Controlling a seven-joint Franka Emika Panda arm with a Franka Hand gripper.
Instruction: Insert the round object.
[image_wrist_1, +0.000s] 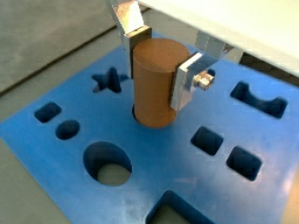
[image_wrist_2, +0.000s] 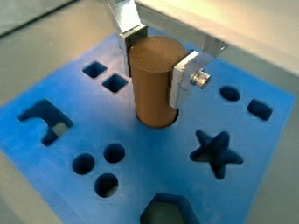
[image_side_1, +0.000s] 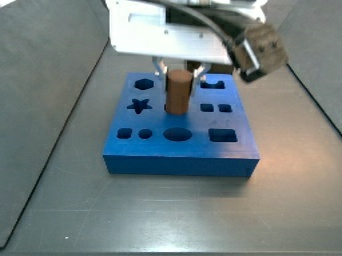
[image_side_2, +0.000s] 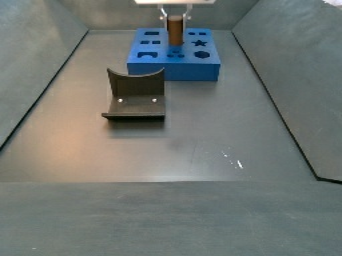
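Round object (image_wrist_1: 158, 83) upright in gripper (image_wrist_1: 160, 63) on blue block (image_wrist_1: 70, 92)

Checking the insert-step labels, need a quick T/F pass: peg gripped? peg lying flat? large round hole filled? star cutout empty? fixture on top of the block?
1. The gripper has its fingers closed on the reddish-brown peg. True.
2. The peg lies flat on the blue block. False: it stands upright, its lower end at the block's top face.
3. The large round hole is filled. False: it is open, and the peg stands beside it.
4. The star cutout is empty. True.
5. The fixture sits on top of the blue block. False: it stands on the floor, apart from the block.
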